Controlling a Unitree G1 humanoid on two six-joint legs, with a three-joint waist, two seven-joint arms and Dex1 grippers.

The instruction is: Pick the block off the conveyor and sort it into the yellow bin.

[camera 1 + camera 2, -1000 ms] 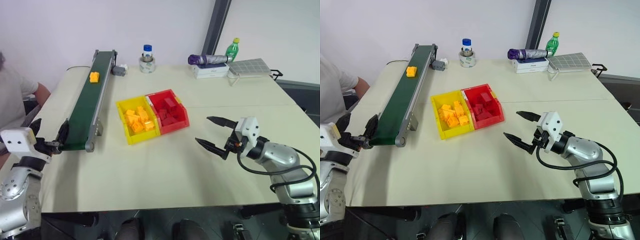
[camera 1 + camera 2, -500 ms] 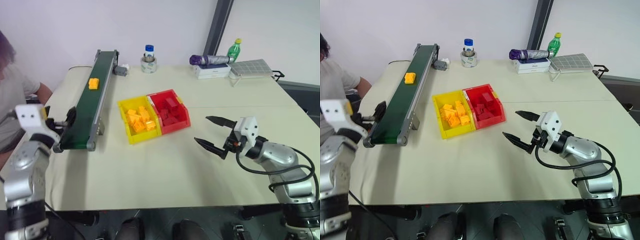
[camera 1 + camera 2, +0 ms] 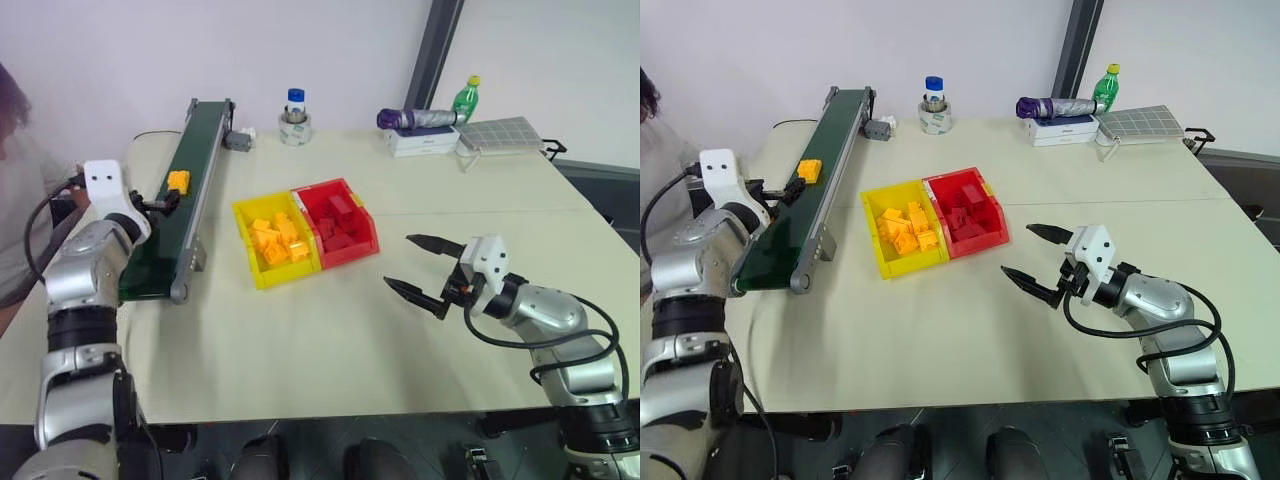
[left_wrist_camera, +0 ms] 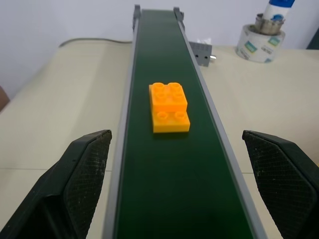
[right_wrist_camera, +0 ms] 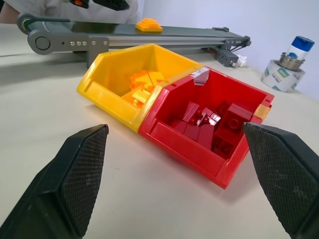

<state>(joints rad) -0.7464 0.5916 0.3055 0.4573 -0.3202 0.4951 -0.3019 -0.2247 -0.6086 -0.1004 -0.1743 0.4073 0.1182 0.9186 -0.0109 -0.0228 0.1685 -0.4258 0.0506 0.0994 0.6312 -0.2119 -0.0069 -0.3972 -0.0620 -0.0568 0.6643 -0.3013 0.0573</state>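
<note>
- Counter (image 3: 330,340): carries all items.
- Conveyor (image 3: 170,225): at 10 o'clock on the counter, belt running toward 7.
- Yellow bin (image 3: 262,268): centre, joined to the red bin (image 3: 340,232) at its 3 o'clock.
- Left end effector (image 4: 179,184): fingers spread, straddling the belt.
- Right end effector (image 3: 415,268): spread, holding nothing, at 4 o'clock.
- Block (image 4: 169,106): on the belt, just beyond the left fingers, untouched.

My left arm reaches forward, left gripper (image 4: 175,189) level, fingers (image 4: 82,174) spread wide, holding nothing. My right arm is bent over the table, right gripper (image 3: 420,270) pointing forward-left, jaws wide apart, empty.
</note>
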